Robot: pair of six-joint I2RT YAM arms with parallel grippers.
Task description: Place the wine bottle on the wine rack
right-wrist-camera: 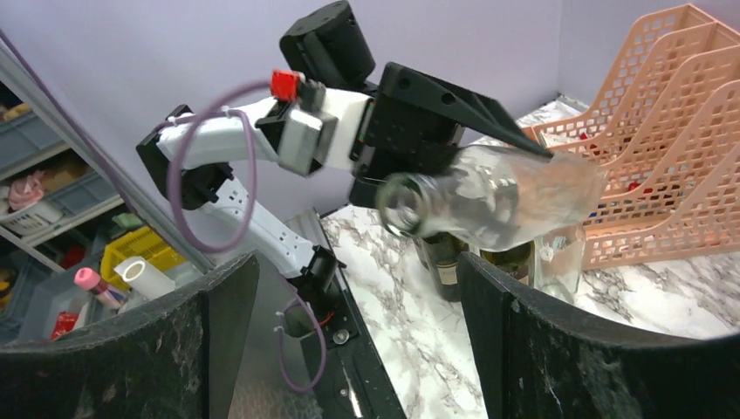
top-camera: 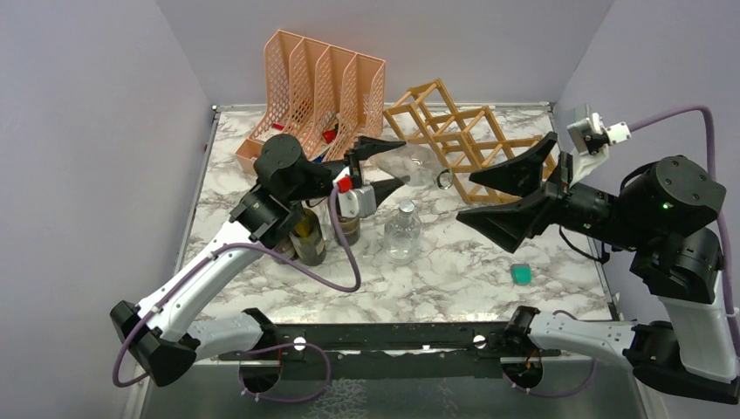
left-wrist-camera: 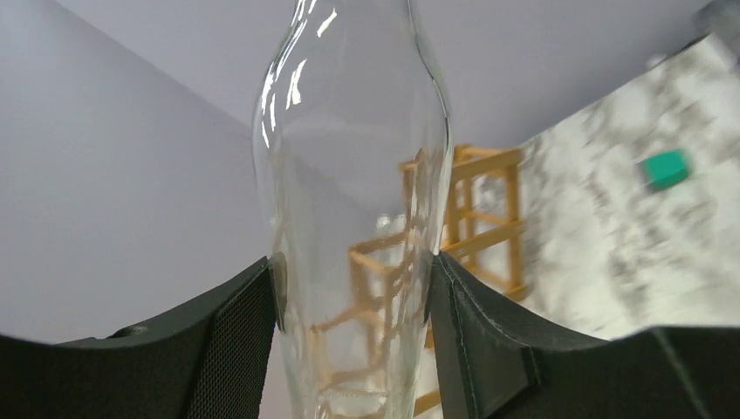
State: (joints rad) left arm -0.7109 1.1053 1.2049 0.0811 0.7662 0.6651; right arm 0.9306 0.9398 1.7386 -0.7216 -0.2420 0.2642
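Observation:
A clear glass wine bottle (top-camera: pixel 421 166) hangs on its side above the table, with its mouth toward the right arm. My left gripper (top-camera: pixel 397 162) is shut on its body. In the left wrist view both pads press the glass (left-wrist-camera: pixel 349 175) on either side. The light wooden wine rack (top-camera: pixel 454 131) stands at the back right, just behind the bottle, and shows through the glass (left-wrist-camera: pixel 471 218). My right gripper (top-camera: pixel 471 199) is open with nothing between its fingers, a little short of the bottle's mouth (right-wrist-camera: pixel 410 202).
A peach mesh file organiser (top-camera: pixel 314 78) stands at the back left. Three dark bottles (top-camera: pixel 307 231) and a small clear bottle (top-camera: pixel 403 231) stand upright under and beside the left arm. A green block (top-camera: pixel 521 274) lies near the front right.

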